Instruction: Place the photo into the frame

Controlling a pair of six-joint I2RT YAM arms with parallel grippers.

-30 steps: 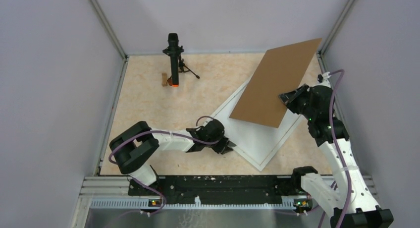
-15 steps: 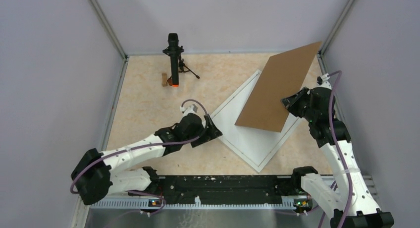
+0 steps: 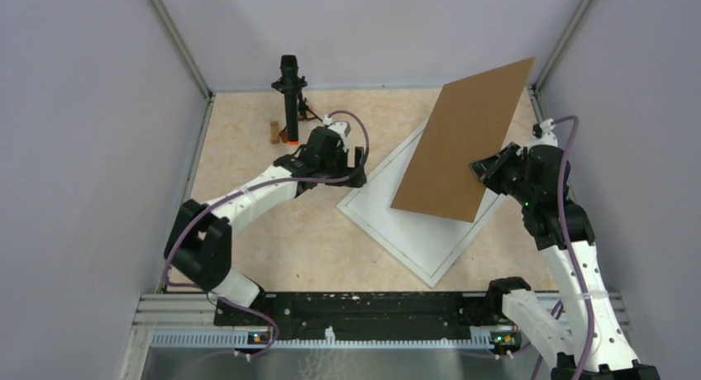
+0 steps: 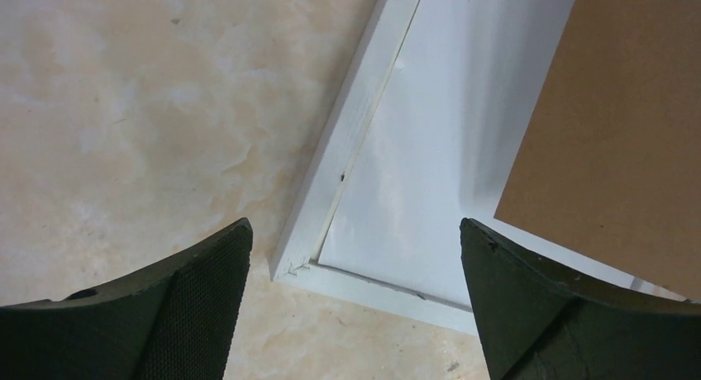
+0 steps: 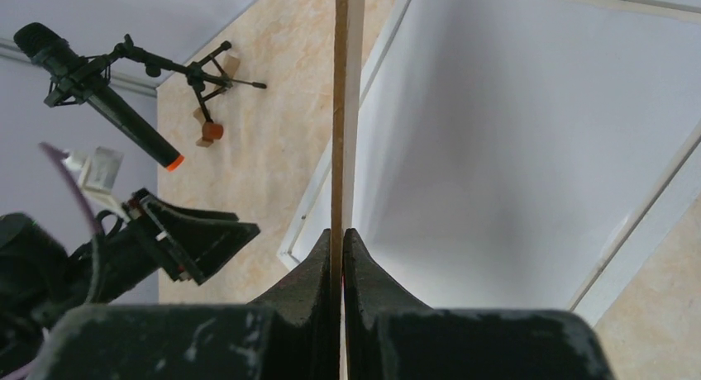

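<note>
The right gripper [image 5: 340,239] pinches the right edge of a stiff brown cardboard sheet [image 3: 459,144], which tilts above the thin white frame [image 4: 351,140]. The frame lies flat and cornerwise near the right edge of the marbled table [image 3: 248,149]. A smooth white panel [image 3: 422,235] fills it. The left gripper [image 4: 355,231] hangs wide open over the frame's left corner.

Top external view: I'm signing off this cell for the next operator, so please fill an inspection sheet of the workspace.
Surface: beige marbled tabletop.
Job's things: thin white rectangular frame lies flat, white panel inside; photo's printed face not seen.
Clutter: black tripod-mounted microphone, small wooden block beside it.
Claws: left claw open above frame's corner; right claw shut on tilted plain brown cardboard sheet.
Cables: purple cables along both arms.
Surroundings: pale grey walls, metal rail at near edge.
</note>
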